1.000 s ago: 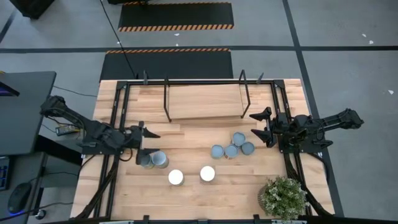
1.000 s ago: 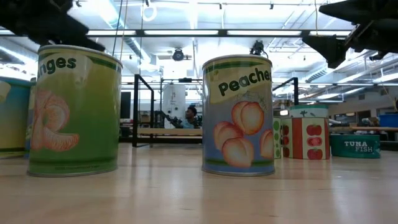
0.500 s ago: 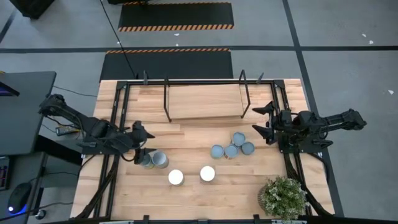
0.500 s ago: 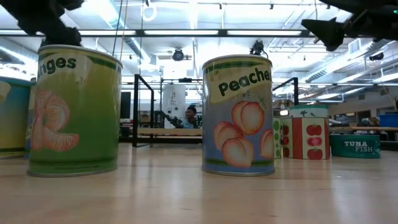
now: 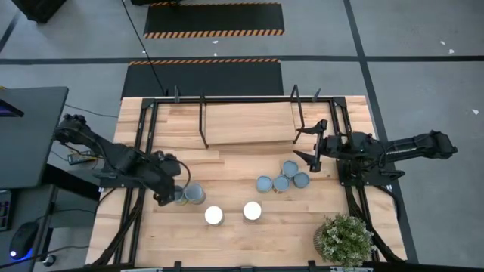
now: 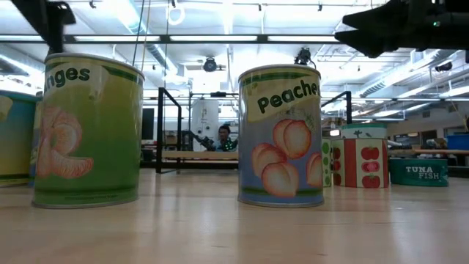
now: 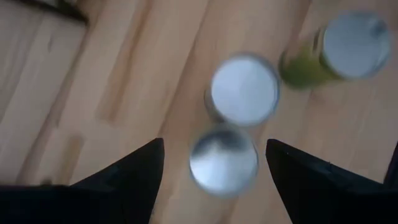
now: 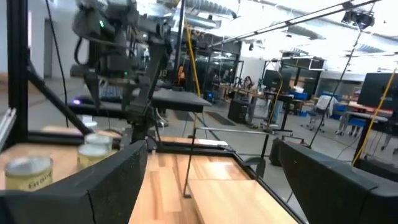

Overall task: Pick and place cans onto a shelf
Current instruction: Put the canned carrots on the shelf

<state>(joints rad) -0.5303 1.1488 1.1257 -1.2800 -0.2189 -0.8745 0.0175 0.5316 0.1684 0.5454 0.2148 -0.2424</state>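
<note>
Several cans stand upright on the table. Two sit close together at the left (image 5: 195, 194), two with white tops stand near the front (image 5: 214, 215) (image 5: 252, 211), and a cluster stands right of centre (image 5: 281, 181). My left gripper (image 5: 171, 195) points down, open, above the left pair. In its wrist view a silver can top (image 7: 224, 160) lies between the fingers, apart from them. My right gripper (image 5: 306, 143) is open and level by the right rods of the shelf (image 5: 248, 125), holding nothing. The shelf board holds no cans.
A potted plant (image 5: 345, 238) stands at the front right corner. Black frame rails (image 5: 144, 151) run along both table sides. In the low view the oranges can (image 6: 88, 132) and peaches can (image 6: 281, 136) stand closest, with tomato (image 6: 359, 161) and tuna (image 6: 419, 171) cans behind.
My left gripper has risen and tipped from nearly level to pointing down, ending over the two cans at the left. My right gripper has rolled and moved toward the far edge and the shelf's right rods. No can has moved.
</note>
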